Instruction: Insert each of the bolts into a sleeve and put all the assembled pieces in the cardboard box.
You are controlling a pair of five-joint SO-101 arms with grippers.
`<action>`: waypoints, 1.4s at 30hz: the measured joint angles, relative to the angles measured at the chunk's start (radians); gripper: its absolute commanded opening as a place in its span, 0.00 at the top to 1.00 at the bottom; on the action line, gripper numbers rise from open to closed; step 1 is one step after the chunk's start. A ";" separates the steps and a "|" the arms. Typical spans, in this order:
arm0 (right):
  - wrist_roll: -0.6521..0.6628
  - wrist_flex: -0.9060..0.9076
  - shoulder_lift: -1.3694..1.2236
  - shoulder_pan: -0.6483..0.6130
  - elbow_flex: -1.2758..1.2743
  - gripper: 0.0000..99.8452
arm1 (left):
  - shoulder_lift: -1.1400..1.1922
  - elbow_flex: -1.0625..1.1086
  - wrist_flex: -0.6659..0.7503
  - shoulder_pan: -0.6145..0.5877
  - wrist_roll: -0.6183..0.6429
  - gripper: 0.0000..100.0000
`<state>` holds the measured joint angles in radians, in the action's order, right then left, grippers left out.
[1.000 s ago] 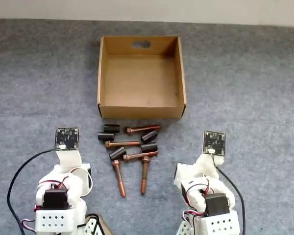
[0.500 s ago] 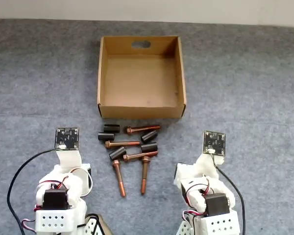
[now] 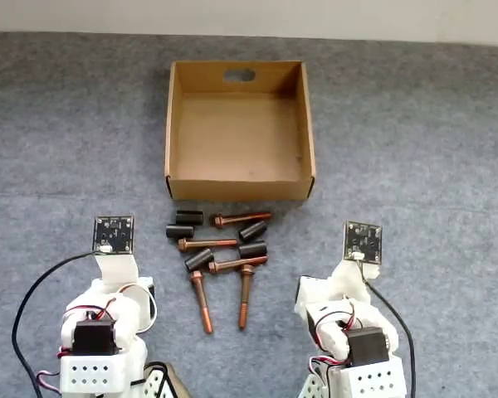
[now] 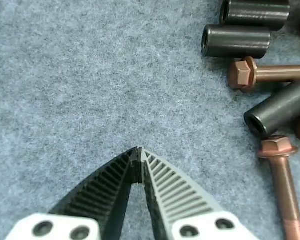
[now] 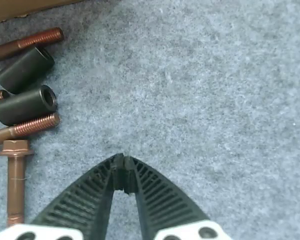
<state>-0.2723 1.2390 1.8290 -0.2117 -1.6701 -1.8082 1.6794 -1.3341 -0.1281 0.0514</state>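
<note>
Grey felt-like tabletop [image 3: 415, 149] carries everything. Cardboard box [image 3: 241, 189], top open, sits far-middle w/ a hand slot in its far wall.

Left arm [image 3: 100, 332] & right arm [image 3: 349, 332] sit at the near edge, one each side of the parts pile, both well short of the box.

- Left gripper [image 4: 138, 161]: fingers [image 4: 107, 192] pressed together, tips touching, pinching nothing. It's over bare tabletop just beside the pile.
- Right gripper [image 5: 121, 167]: same state, fingers [image 5: 160, 200] pressed together, nothing held. It's over bare tabletop on the pile's other side.

Task parts all lie loose on the tabletop, outside the box, just in front of its near wall & btw the two arms.

- Five copper bolts [image 3: 242, 219]: three lie roughly crosswise, one behind the other. Two lie roughly lengthwise, nearest the arms, heads toward the box.
- Five black sleeves [image 3: 189, 217] are mixed in among the crosswise bolts: two parallel on the left arm's side closest to the box, one tilted just nearer, two on the right arm's side.
- In the right wrist view one sleeve lies right against a threaded bolt end.
</note>
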 measured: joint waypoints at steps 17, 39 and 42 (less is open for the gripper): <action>0.000 0.000 0.000 0.000 0.000 0.99 | 0.000 0.000 0.000 0.000 0.000 0.99; 0.071 -0.511 0.000 -0.020 0.000 0.99 | 0.000 0.000 0.000 0.000 0.000 0.99; 0.284 -0.600 0.000 -0.026 0.000 0.99 | 0.000 0.000 0.000 0.000 0.000 0.99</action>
<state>0.0115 0.6391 1.8290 -0.2378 -1.6701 -1.8082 1.6794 -1.3341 -0.1281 0.0514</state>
